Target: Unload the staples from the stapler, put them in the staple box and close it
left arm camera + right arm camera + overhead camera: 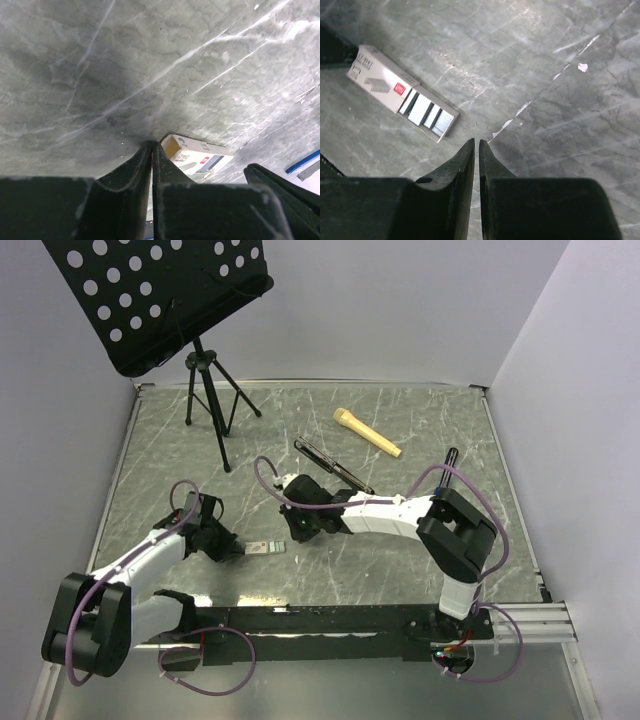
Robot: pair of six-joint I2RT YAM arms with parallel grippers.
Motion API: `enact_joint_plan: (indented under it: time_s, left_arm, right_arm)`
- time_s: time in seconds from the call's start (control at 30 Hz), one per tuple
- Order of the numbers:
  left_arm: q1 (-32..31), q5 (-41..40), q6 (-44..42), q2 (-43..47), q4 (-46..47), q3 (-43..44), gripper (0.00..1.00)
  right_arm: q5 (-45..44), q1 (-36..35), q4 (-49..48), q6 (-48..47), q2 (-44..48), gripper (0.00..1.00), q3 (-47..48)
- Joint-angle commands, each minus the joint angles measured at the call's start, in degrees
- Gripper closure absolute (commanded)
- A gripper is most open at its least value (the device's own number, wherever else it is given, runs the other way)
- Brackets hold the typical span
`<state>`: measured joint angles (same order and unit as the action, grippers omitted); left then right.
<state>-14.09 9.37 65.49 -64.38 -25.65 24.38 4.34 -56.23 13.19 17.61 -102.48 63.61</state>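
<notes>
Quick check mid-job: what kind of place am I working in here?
Probably a robot test cell: a marble-patterned table boxed in by plain white walls, the left arm and right arm bolted at its near edge, and a music stand in the back left corner.

We count two arms, the left arm (140, 565) and the right arm (385, 512), each ending in one tool: the left tool (151, 150) and the right tool (475, 145). On the desk (400, 410) lie one stapler (335, 466), one tan handle (367, 432), one dark pen (450, 457) and one box (382, 82). The box's tray holds several strips of staples (427, 112). One music stand (160, 295) stands far left.
</notes>
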Motion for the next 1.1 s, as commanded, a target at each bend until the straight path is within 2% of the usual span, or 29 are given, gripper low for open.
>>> enact_joint_plan:
  time_s: [0.0,0.43,0.8,1.07]
  left_arm:
    - [-0.77,-1.10,1.04,0.22,-2.30,-2.41,0.88]
    - [-2.26,-1.45,2.18,-0.57,-0.54,-2.23,0.89]
    - [-6.83,-2.16,4.64,-3.73,0.86,-0.12,0.90]
    - [-10.52,-2.51,7.27,-5.84,2.27,0.75,0.90]
  right_arm:
    - [-3.80,-1.52,1.31,4.98,-1.41,0.84,2.13]
    - [-3.37,-4.15,-0.97,7.96,-6.16,0.84,4.76]
    - [-2.49,-4.86,-2.64,10.43,-7.12,0.84,6.26]
    - [-1.79,-3.80,-4.40,11.83,-8.53,0.79,6.44]
